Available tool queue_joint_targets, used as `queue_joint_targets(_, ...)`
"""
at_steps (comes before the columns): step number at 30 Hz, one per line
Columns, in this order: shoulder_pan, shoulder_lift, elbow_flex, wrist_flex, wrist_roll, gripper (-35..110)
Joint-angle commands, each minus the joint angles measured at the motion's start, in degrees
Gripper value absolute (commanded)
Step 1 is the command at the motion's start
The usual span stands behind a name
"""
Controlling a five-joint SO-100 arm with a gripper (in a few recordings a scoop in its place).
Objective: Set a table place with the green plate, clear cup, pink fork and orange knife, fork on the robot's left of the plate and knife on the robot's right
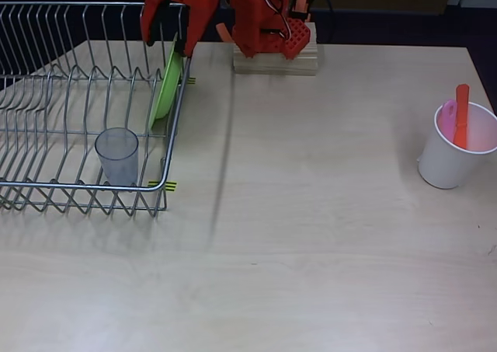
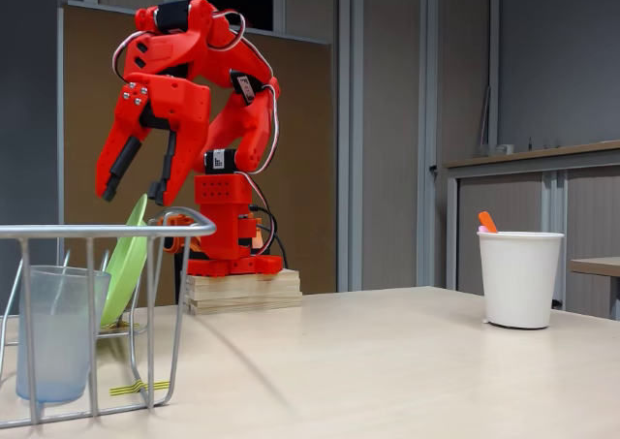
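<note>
**Reaching for the plate in the rack**

The plate [image 1: 166, 86] stood on edge at the rack's [image 1: 46, 189] right end, upper left of the overhead view, smooth lime plastic between thin wires. My gripper [image 2: 134, 193] hung partly open just above its rim. I judged I should straddle the rim squarely and lift straight up. The cup [image 1: 117, 155], translucent, stood in the rack; fork [image 1: 448, 119] and knife [image 1: 462, 116] stood in a white cup [image 1: 450, 162] at right.
</note>
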Motion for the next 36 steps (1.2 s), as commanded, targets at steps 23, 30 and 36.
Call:
queue_joint_targets(23,4.92,-5.19,-0.7,-5.54,-6.33,0)
queue_joint_targets(30,2.29,-2.55,-10.46,1.58,-8.0,0)
queue_joint_targets(36,0.09,0.18,-17.93,5.19,-10.28,0)
